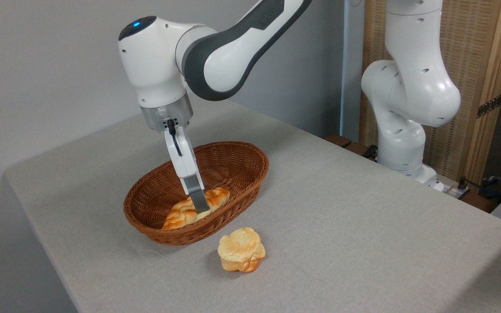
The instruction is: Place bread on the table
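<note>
I see the arm reaching down from the upper middle of the frame, its gripper (199,204) pointing steeply into the basket (237,167). The bread (181,214) lies inside, long axis running lower left to upper right. One finger (198,198) crosses the loaf; whether the fingers are clamped I cannot tell. A bun (241,249) sits on the counter (342,217).
</note>
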Robot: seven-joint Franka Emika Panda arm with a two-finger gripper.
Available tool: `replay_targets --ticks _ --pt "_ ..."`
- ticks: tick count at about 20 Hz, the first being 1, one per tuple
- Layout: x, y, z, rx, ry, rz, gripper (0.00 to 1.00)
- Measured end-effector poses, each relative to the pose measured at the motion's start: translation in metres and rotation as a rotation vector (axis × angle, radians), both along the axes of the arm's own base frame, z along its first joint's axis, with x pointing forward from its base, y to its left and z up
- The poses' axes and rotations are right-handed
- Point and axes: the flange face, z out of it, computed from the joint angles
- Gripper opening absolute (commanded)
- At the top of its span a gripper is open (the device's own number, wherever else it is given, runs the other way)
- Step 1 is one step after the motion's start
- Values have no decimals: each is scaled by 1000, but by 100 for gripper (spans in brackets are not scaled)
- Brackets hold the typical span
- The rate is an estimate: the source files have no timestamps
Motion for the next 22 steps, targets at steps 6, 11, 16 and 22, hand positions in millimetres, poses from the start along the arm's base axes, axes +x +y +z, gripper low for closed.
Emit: replay_targets --ticks 6,11,16,22 --pt "0 0 0 0 -1 -1 0" --pt "0 -1 2 -1 -4 -2 0" --pt "-1 -3 10 -4 -19 -5 0" --pt "-4 -5 32 -22 -56 -4 0"
